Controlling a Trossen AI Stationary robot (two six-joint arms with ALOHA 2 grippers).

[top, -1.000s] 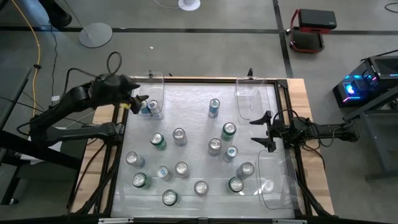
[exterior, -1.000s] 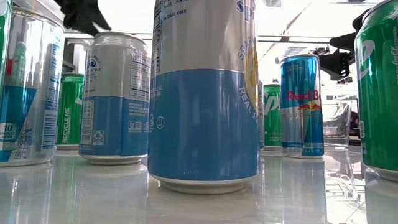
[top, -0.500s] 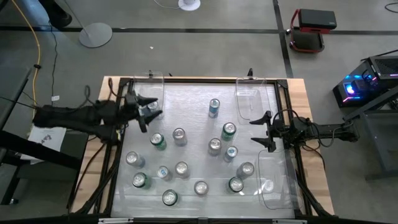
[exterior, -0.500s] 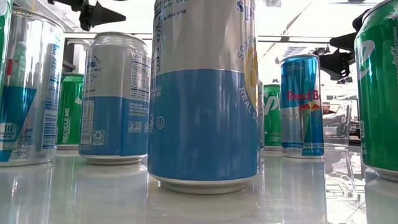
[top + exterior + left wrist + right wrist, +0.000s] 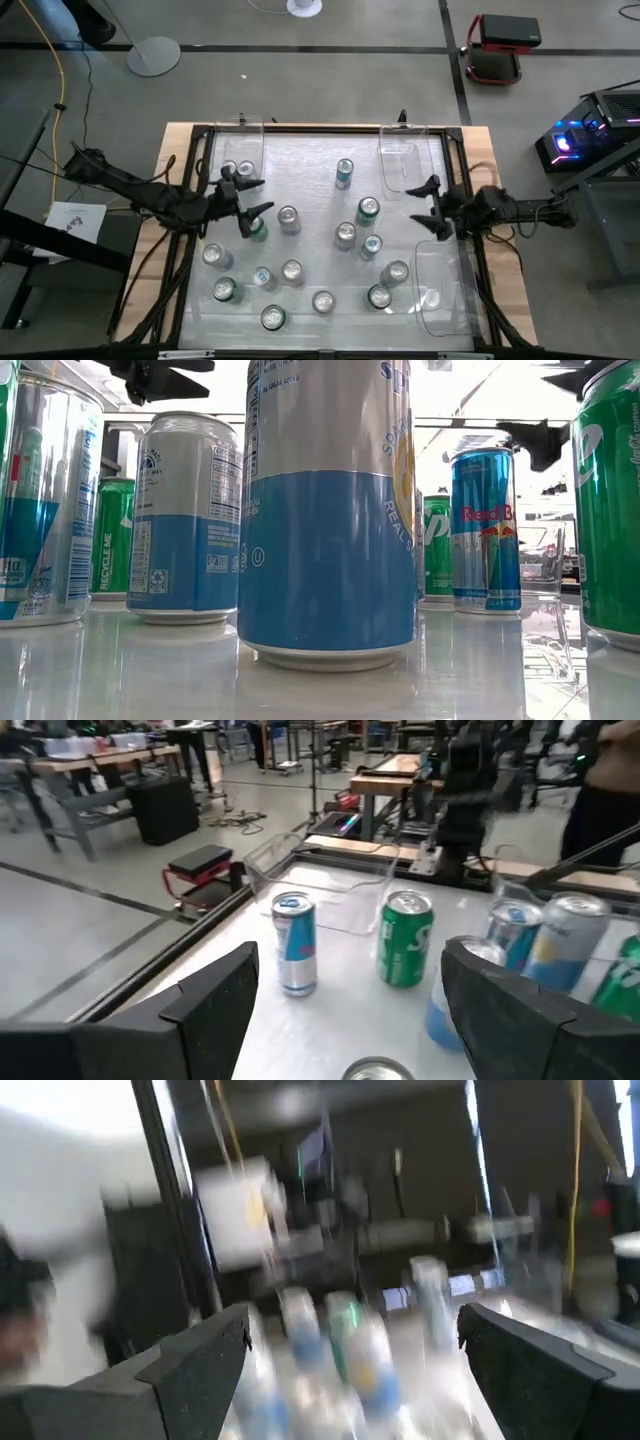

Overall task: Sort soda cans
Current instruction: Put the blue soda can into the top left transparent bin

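Your left gripper (image 5: 247,197) reaches in high from the table's left edge, fingers apart, empty, above a green can (image 5: 256,228). Right gripper (image 5: 427,206) spread, empty, by the right bins (image 5: 441,290). Cans (image 5: 345,235) stand mid-table.

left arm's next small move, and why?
Probably ease the open left gripper down around the green can well below its fingertips, then close. It hovers empty above the cans, and two cans already sit in the bin at the back left, so another pick looks due.
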